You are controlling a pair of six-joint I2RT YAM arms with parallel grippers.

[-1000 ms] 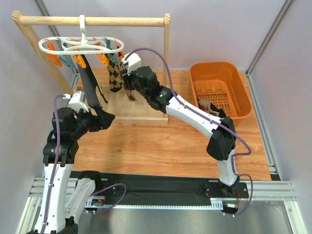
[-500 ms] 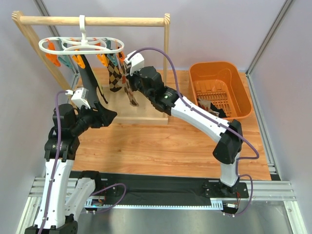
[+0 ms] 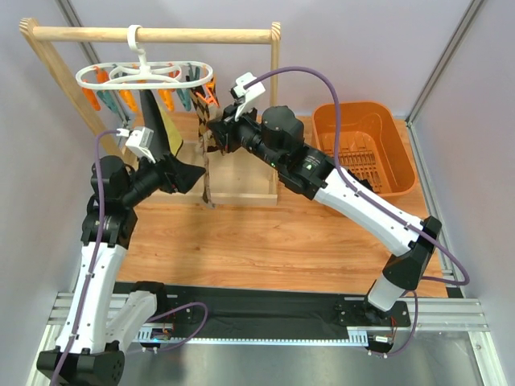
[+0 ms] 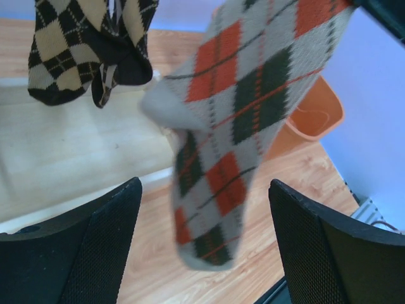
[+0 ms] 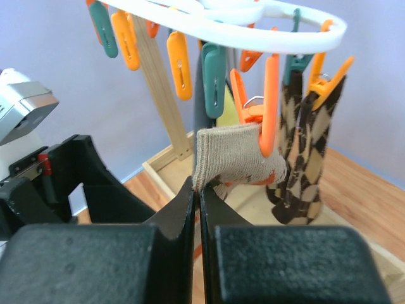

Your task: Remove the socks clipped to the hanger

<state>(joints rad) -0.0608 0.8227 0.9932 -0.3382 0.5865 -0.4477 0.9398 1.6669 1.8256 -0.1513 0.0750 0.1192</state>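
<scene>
The white ring hanger (image 3: 141, 75) hangs from the wooden rail, with orange and teal clips below it. My right gripper (image 5: 197, 187) is shut on the cuff of a grey argyle sock (image 5: 237, 161) that an orange clip (image 5: 271, 104) still pinches. That sock (image 3: 207, 173) hangs straight down from my right gripper (image 3: 213, 129) in the top view. My left gripper (image 3: 193, 175) is open beside its lower part; in the left wrist view the sock's toe (image 4: 221, 158) hangs between my open fingers (image 4: 101, 240), not touched. A tan and black argyle sock (image 5: 304, 158) and a black sock (image 3: 153, 129) stay clipped.
The wooden rail frame (image 3: 161, 34) stands on a pale base board (image 3: 241, 181) at the back left. An orange basket (image 3: 362, 149) with a sock in it stands at the back right. The grey walls are close on both sides.
My right gripper has risen and moved right with the sock's cuff, the sock hanging loose. The hanger has swung to the right. My left gripper has moved up towards the sock's lower end.
</scene>
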